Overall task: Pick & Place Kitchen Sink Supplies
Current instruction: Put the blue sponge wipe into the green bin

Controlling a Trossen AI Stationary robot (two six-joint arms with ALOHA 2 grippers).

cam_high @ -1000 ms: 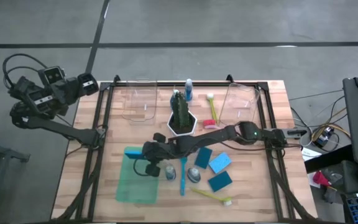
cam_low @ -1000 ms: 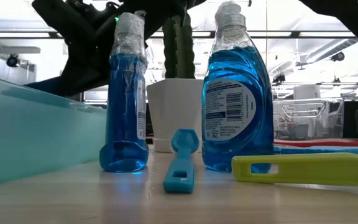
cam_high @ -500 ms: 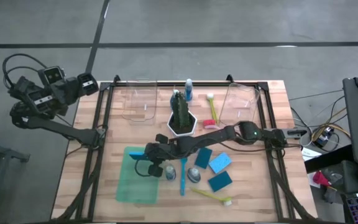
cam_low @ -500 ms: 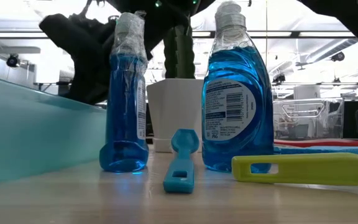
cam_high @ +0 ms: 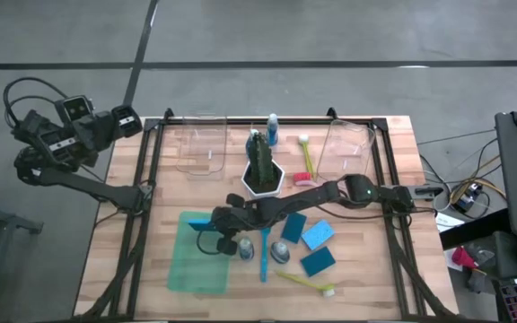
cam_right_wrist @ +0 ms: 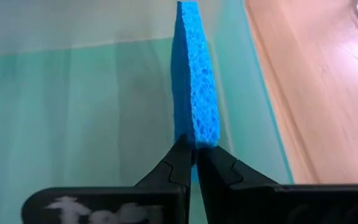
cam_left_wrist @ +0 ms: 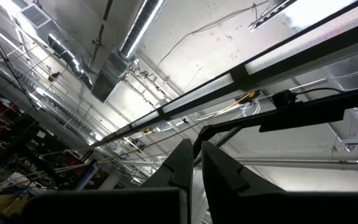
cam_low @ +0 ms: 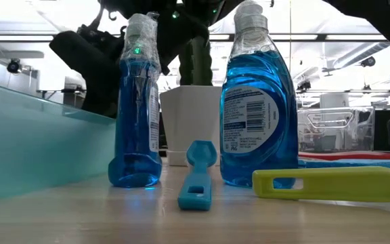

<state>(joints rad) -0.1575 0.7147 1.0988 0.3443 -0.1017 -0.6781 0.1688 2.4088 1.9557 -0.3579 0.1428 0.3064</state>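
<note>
Grey concrete floor (cam_high: 267, 31), wooden table (cam_high: 164, 188), ceiling ducts (cam_left_wrist: 73, 53), strip lights (cam_low: 330, 35)

Porous rough sponge (cam_right_wrist: 194, 87), translucent smooth green tray (cam_right_wrist: 92, 118), pale grained wood table (cam_high: 366, 287), glossy clear-plastic bottles (cam_low: 257, 115)

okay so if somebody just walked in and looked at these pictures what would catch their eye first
The right claw, reached across to the green tray at the table's front left, pinches a blue sponge on edge above it. Close to the low camera stand two blue bottles; a cactus sits mid-table. The left arm waits off the table's left.
</note>
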